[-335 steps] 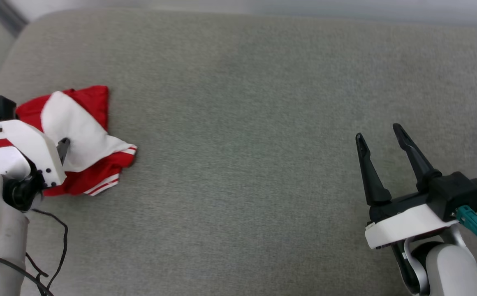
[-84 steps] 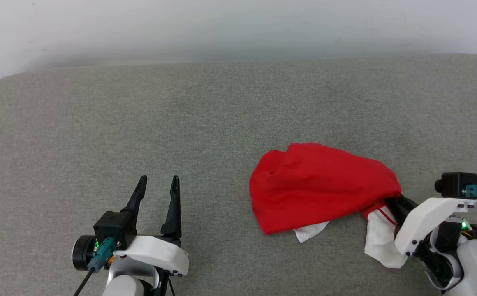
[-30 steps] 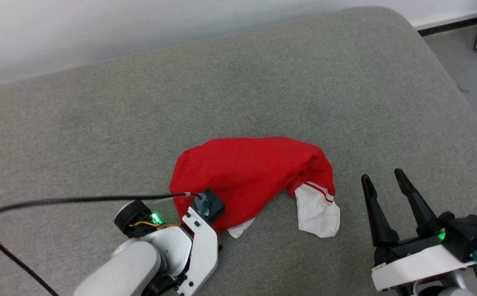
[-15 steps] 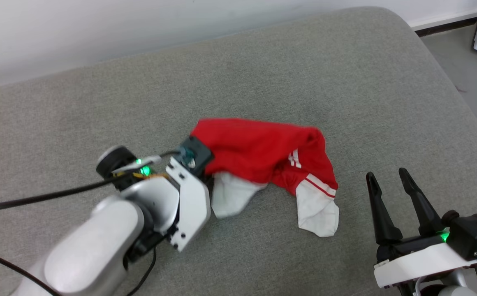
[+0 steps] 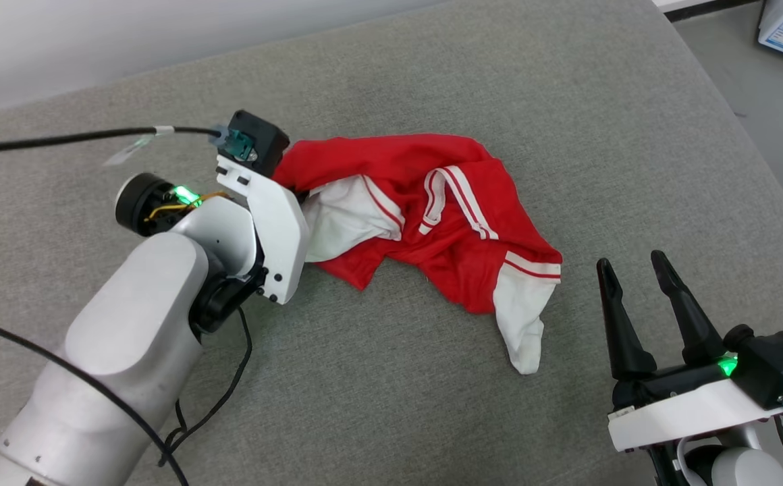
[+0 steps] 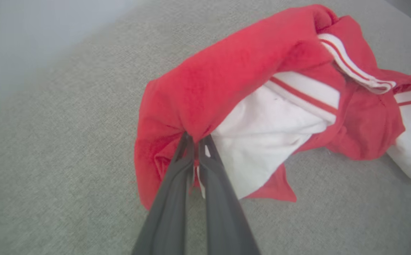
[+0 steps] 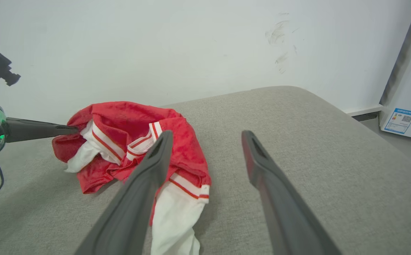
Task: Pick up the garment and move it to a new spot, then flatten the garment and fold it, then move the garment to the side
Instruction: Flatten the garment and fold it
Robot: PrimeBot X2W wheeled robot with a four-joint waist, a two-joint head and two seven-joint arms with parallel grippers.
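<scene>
One heap: garment (image 5: 432, 216) lies crumpled on the grey cushion (image 5: 567, 101), a red fold pinched between the closed fingers of the left gripper (image 6: 195, 140); right gripper (image 5: 629, 260) hovers nearby, fingers spread, empty. Judged light and limp, drapes and bunches; best grasped at hem corners or shoulder seams.

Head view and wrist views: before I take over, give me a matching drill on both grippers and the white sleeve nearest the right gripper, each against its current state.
Things:
1. left gripper
2. right gripper
3. white sleeve

States:
A. open, holding nothing, apart from the cloth
B. draped on the grey cushion
C. shut on red cloth of the garment

Pairs: 1-C, 2-A, 3-B
</scene>
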